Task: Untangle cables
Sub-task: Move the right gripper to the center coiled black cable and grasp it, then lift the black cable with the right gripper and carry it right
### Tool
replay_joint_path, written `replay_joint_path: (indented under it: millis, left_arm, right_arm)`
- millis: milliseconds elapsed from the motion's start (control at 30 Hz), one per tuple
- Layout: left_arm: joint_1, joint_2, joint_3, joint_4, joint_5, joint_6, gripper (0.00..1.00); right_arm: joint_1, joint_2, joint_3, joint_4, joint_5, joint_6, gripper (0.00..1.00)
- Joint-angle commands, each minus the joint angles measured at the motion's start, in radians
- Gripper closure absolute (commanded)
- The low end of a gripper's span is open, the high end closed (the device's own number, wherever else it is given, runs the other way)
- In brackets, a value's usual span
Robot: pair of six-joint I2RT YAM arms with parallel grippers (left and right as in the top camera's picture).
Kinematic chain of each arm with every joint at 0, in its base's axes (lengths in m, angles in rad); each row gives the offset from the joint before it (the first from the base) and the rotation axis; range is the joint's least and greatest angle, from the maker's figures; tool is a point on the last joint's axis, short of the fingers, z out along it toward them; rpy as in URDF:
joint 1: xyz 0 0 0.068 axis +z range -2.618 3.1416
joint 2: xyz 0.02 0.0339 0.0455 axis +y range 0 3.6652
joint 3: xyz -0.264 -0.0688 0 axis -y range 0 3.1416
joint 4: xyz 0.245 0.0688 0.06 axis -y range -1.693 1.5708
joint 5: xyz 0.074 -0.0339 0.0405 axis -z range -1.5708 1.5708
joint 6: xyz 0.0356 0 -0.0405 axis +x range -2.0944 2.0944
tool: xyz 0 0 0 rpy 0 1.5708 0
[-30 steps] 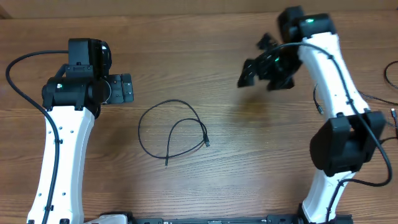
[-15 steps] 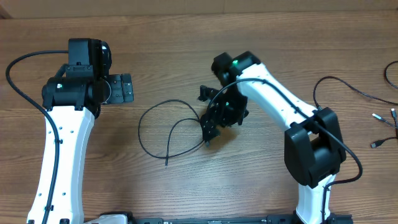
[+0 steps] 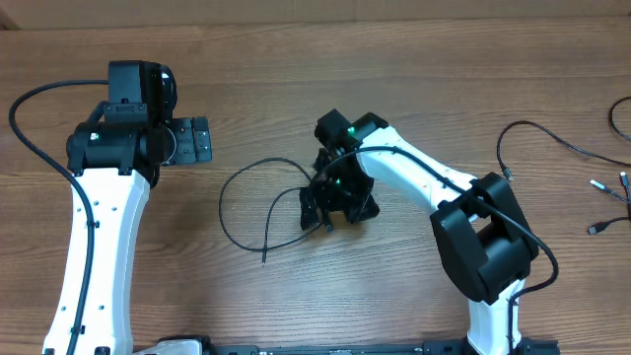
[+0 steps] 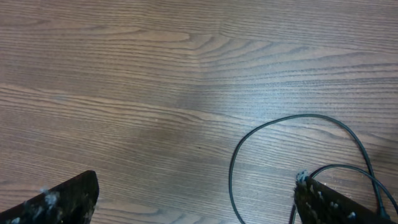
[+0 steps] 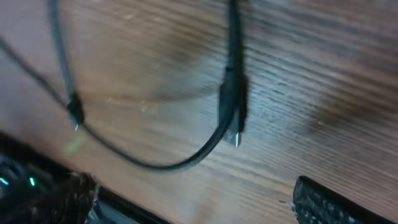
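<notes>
Right gripper (image 3: 317, 213) hangs low over the cable (image 3: 221, 209), jaws spread wide and holding nothing; in its wrist view the plug (image 5: 233, 102) lies on the wood between and just ahead of the two fingers. The cable lies near the middle of the surface (image 3: 394, 59), between the two arms, as a wide loop with a smaller bend inside it. A second strand curves under the plug's silver tip, and I cannot tell whether this is one cord doubled back or two. It looks very light, thin and limp: it should trail after whatever part is lifted, hold no shape, and slide easily on the smooth wood. Lying flat, the bare cord gives the jaws little to pinch and could slip out or roll aside. The plug is thicker and stiffer, so it is probably the best place to take hold, gripped across its body and not at the tip. A pull on it may tighten the loop instead of opening it, so the free end (image 3: 263, 259) may need pinning. Left gripper (image 3: 204, 140) is also wide open and empty, apart from the loop on its lower right side. More loose cords (image 3: 567, 148) with small plugs lie well apart, at the right edge. No container is in view; everything rests directly on the surface.
</notes>
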Motion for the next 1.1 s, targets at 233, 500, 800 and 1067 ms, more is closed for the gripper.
replay_joint_path:
  millis: [233, 500, 800, 1067]
  left_arm:
    - [0.005, 0.006, 0.008, 0.000, 0.009, 0.011, 0.00]
    - [0.005, 0.006, 0.008, 0.000, 0.009, 0.011, 0.00]
    - [0.005, 0.006, 0.008, 0.000, 0.009, 0.011, 0.00]
    - [0.005, 0.006, 0.008, 0.000, 0.009, 0.011, 0.00]
  right_arm:
    - [0.147, 0.003, -0.101, 0.163, 0.244, 0.582, 0.05]
    - [0.267, 0.003, -0.101, 0.298, 0.287, 0.861, 0.23]
    - [0.284, 0.003, -0.101, 0.358, 0.280, 0.968, 0.36]
    - [0.288, 0.006, -0.106, 0.373, 0.280, 0.991, 0.55]
